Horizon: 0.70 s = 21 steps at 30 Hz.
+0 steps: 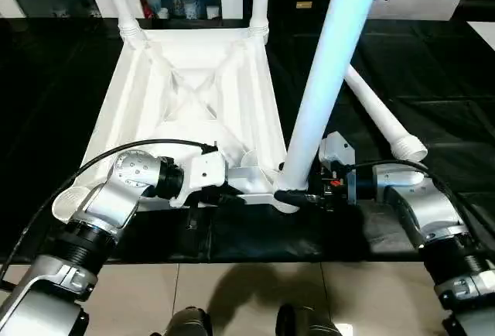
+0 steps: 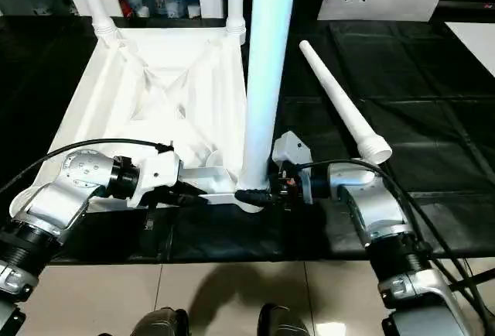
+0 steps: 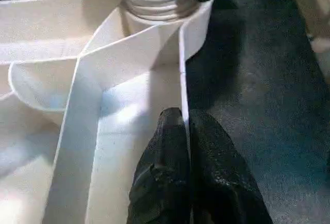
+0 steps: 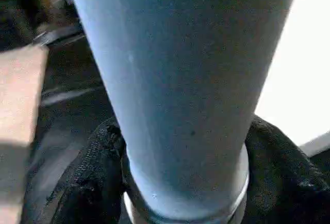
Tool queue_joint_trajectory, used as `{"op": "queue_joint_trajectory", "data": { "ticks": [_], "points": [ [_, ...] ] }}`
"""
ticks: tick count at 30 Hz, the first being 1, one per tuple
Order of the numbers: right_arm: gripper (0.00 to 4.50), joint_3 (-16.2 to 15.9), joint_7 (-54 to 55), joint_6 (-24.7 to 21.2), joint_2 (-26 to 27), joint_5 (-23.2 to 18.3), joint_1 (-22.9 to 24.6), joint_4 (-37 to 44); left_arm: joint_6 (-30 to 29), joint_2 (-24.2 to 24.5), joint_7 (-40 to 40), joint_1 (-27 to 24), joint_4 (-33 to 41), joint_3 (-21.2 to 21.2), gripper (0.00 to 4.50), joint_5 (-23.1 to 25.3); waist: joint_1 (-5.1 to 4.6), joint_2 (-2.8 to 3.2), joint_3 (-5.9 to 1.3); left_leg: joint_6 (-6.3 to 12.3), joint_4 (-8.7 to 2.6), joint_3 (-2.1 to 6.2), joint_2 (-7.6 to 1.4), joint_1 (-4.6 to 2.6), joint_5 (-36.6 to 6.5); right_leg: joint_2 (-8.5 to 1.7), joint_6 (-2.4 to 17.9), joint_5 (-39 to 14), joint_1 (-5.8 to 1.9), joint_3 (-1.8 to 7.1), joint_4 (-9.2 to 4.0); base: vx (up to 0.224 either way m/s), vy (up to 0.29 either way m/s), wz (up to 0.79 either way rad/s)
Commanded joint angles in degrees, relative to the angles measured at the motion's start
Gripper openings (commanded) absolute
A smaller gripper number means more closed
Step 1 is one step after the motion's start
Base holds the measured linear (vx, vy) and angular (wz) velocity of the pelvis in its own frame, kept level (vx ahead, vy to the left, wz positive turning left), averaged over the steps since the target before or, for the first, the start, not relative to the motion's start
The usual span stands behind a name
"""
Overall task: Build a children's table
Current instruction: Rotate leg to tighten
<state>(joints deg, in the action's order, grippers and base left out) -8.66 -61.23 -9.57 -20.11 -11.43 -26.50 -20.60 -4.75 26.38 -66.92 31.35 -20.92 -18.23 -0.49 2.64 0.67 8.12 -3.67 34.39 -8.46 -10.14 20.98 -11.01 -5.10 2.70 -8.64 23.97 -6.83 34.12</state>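
The children's table top [image 1: 193, 96] lies upside down on the black floor mat [image 1: 433, 80], ribbed underside up, with two legs already standing in the far corner sockets at about eleven and twelve o'clock. The coming move turns on the near right corner: the third leg [image 1: 325, 80] rises there, its long axis nearly upright but leaning toward one o'clock, its base at the corner socket [image 1: 285, 197]. The right end effector [image 1: 298, 195] is the nearer one, its black fingers set around the foot of that leg and seeming to grip it. The left end effector [image 3: 188, 177], at nine o'clock from the socket, has its fingers pinched together on the top's thin rim wall [image 3: 181, 79], steadying it. A fourth leg [image 2: 340, 96] lies loose on the mat toward two o'clock, apart from both arms.
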Motion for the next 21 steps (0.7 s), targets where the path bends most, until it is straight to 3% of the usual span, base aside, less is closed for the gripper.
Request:
{"op": "queue_joint_trajectory", "data": {
  "ticks": [1,2,3,4,6,7,12,15,17,21],
  "points": [
    [2.73,0.08,7.29,-2.03,3.80,-0.05,0.43,1.59,-5.12,-3.05,6.38,0.46,3.23,0.85,0.00,0.19,-0.42,-0.36,-4.87,4.09,-3.99,0.15,-2.48,0.03,-7.47,-3.74,9.56,-22.07,-3.90,3.58,-4.56,0.000,0.000,0.00],
    [2.73,0.16,8.11,-2.15,4.26,0.06,0.50,1.67,-5.75,-3.32,7.04,0.49,3.45,1.02,0.00,0.27,-0.42,-0.36,-4.87,4.09,-3.99,0.15,-2.48,0.03,-7.47,-3.74,9.56,-22.07,-3.90,3.58,-4.56,0.000,0.000,0.00],
    [2.73,0.37,10.38,-2.51,5.52,0.39,0.61,1.84,-7.45,-4.06,8.82,0.65,4.00,1.45,0.00,0.48,-1.05,-0.52,-4.67,3.33,-4.02,0.21,-2.28,0.33,-8.30,-3.75,8.39,-24.29,-4.09,3.46,-4.87,0.000,0.000,0.00],
    [2.73,1.60,16.13,-4.36,9.26,0.08,0.44,1.88,-11.92,-6.78,13.84,0.94,5.43,2.91,0.00,0.57,-1.44,-0.50,-4.61,3.21,-4.08,0.22,-2.37,0.27,-8.55,-3.71,8.03,-24.53,-4.00,3.55,-4.96,0.000,0.000,0.00],
    [2.72,2.82,21.29,-5.29,12.83,-0.28,0.02,1.56,-15.42,-9.43,18.11,1.21,6.73,3.89,0.00,0.91,-1.77,-0.44,-4.51,3.07,-4.01,0.23,-2.26,0.23,-8.75,-3.66,7.99,-25.03,-3.74,3.47,-5.20,0.000,0.000,0.00],
    [2.72,3.43,24.58,-6.09,15.17,-0.22,-0.27,1.49,-17.69,-11.54,21.48,1.37,7.58,4.62,0.00,1.46,-2.27,-0.54,-4.67,3.12,-3.93,0.19,-2.11,0.48,-7.92,-3.69,7.84,-24.18,-3.91,3.50,-5.12,0.000,0.000,0.00],
    [2.72,3.54,36.13,-8.23,21.84,3.20,-1.20,1.22,-24.07,-18.76,33.39,2.40,9.51,5.58,0.00,4.80,-2.69,-0.42,-5.07,4.93,-3.73,0.04,-2.07,0.52,-4.14,-3.28,9.87,-17.02,-3.93,3.53,-4.42,0.000,0.000,0.00],
    [2.72,3.35,39.11,-8.01,23.78,4.71,-1.00,1.15,-23.86,-21.00,36.55,2.61,9.53,5.03,0.00,6.52,-2.57,-0.46,-5.19,6.17,-3.63,0.00,-1.81,0.61,-3.74,-3.33,10.17,-15.37,-4.18,3.50,-4.43,0.000,0.000,0.00],
    [3.28,3.71,38.45,-7.90,24.03,3.94,-0.65,1.56,-23.28,-20.83,35.94,2.37,9.85,4.52,0.00,6.64,-2.42,-0.43,-5.28,7.10,-3.61,0.00,-1.79,0.64,-3.01,-3.31,10.45,-13.64,-4.26,3.50,-4.30,0.000,0.000,0.00],
    [3.66,4.21,35.70,-7.66,22.23,2.79,-0.18,3.07,-21.67,-18.28,33.15,1.34,10.99,4.11,0.00,6.70,-2.75,-0.26,-5.10,7.88,-3.74,0.14,-1.90,0.63,-4.70,-3.28,10.38,-14.08,-4.31,3.33,-4.49,0.000,0.000,0.00]
  ]
}}
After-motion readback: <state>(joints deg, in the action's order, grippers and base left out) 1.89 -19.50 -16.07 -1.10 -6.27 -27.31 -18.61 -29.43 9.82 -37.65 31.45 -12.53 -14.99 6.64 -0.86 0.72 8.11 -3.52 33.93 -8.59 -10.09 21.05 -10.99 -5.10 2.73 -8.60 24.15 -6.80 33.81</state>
